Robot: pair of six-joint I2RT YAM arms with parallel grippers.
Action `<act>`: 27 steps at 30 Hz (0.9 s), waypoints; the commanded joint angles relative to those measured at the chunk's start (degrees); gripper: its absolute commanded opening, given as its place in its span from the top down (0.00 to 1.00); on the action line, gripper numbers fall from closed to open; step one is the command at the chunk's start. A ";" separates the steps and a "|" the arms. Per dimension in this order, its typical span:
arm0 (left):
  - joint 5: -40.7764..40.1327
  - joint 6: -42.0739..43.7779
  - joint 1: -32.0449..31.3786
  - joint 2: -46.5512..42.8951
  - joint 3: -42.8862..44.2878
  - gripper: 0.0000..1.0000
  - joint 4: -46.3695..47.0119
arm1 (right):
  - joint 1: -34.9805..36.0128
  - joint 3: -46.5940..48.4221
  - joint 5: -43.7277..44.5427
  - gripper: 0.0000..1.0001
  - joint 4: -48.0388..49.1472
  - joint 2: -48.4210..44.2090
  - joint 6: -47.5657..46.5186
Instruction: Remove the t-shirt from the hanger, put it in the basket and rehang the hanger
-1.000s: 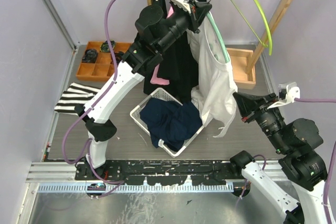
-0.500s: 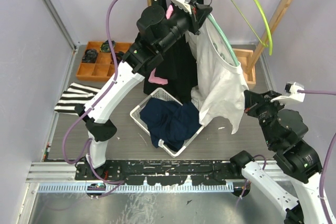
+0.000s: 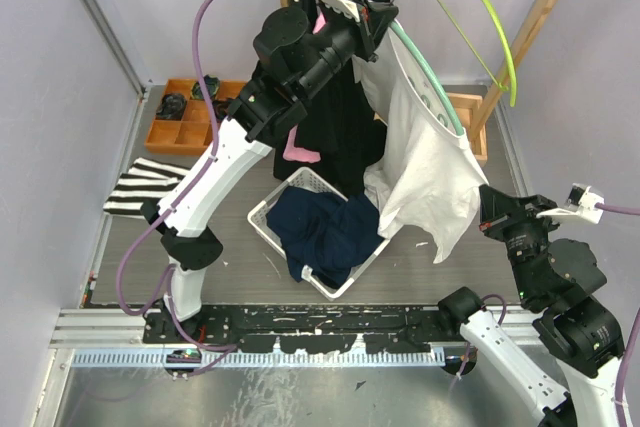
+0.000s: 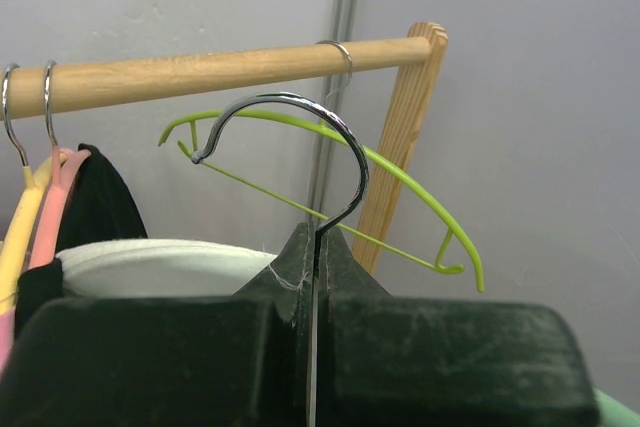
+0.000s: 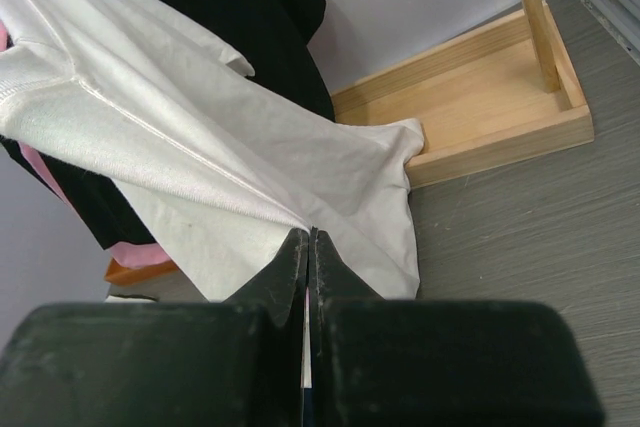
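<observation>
**White tee stretched between both grippers**

The white cotton t-shirt [image 3: 425, 162] hung on the mint-green plastic hanger [image 3: 420, 62], pulled taut toward the table's right edge. The right gripper [image 5: 308, 242] was pinched tight on its fabric. The left gripper [image 4: 315, 252] was clamped on the hanger's metal hook [image 4: 300, 112], near the wooden rail [image 4: 200, 72]. A white mesh basket [image 3: 272, 193] sat below.

Left arm stretches high and far, left gripper [image 3: 384, 19] pinched tight; right gripper [image 3: 485, 199] sits low at right, clamped.

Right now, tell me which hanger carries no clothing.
The lime-green hanger on the wooden rail, which is bare. The mint hanger in the left gripper carries the white t-shirt.
</observation>
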 commanded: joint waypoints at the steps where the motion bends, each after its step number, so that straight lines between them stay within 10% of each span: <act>1: -7.25 0.10 0.84 -1.58 4.30 1.00 9.84 | -0.32 -0.94 2.17 0.99 -3.57 -1.77 0.48; 27: -11.89 -3.15 0.83 -0.82 5.58 1.00 13.60 | -0.32 -8.35 -6.93 0.99 -0.08 -7.47 -1.62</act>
